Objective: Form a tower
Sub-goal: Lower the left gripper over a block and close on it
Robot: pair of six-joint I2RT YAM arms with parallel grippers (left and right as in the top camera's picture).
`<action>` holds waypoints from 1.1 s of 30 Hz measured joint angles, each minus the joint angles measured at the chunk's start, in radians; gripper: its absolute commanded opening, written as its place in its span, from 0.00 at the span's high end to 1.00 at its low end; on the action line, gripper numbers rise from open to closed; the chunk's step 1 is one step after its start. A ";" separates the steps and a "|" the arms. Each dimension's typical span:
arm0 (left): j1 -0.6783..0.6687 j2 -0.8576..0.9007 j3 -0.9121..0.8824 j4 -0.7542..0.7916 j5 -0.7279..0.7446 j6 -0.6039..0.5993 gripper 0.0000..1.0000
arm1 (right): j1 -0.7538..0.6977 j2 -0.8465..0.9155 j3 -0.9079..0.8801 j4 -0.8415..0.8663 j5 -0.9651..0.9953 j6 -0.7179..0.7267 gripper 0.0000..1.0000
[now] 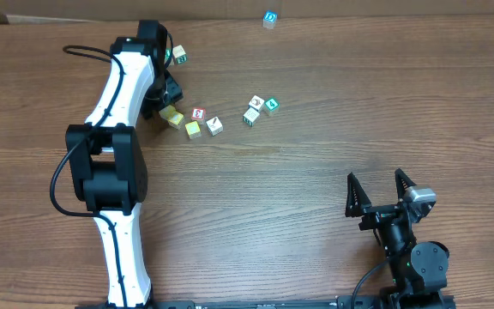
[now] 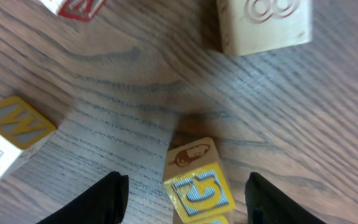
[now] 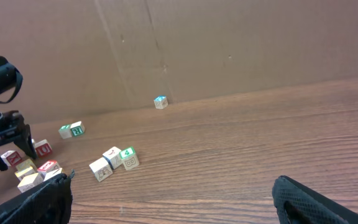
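Observation:
No tower shows in any view; the wooden letter cubes lie singly on the table. My left gripper (image 2: 187,200) hangs low over a yellow-edged cube with a blue "G" (image 2: 199,186). Its two black fingers (image 2: 98,200) flank that cube with a gap on each side, so it is open and touching nothing. In the overhead view this gripper (image 1: 167,96) is at the left end of the cube cluster. A green-edged "4" cube (image 3: 127,153) rests on the table against two pale cubes (image 3: 106,163). My right gripper (image 1: 376,182) stands wide open and empty near the front right.
Near the left gripper lie a yellow "W" cube (image 2: 12,127), a red cube (image 2: 73,6) and a pale cube (image 2: 265,25). A green cube (image 1: 179,57) lies behind the left arm. A blue cube (image 1: 269,17) sits by the cardboard back wall (image 3: 229,43).

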 measured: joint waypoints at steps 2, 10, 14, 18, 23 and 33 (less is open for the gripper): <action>0.000 0.000 -0.020 0.022 0.000 0.000 0.45 | 0.000 0.000 0.000 0.000 0.000 0.000 0.00; 0.000 0.000 -0.055 0.049 0.013 -0.010 0.57 | 0.000 0.000 0.000 -0.001 0.000 0.000 0.00; 0.000 0.000 -0.066 0.067 0.016 -0.009 0.57 | 0.000 0.000 0.000 0.000 0.000 0.000 0.00; 0.000 0.000 -0.087 0.089 0.016 0.010 0.58 | 0.000 0.000 0.000 -0.001 0.000 0.001 0.00; 0.000 0.000 -0.099 0.104 0.016 0.053 0.58 | 0.000 0.000 0.000 0.000 0.000 0.001 0.00; 0.000 0.000 -0.099 0.126 0.016 0.091 0.63 | 0.000 0.000 0.000 -0.001 0.000 0.000 0.00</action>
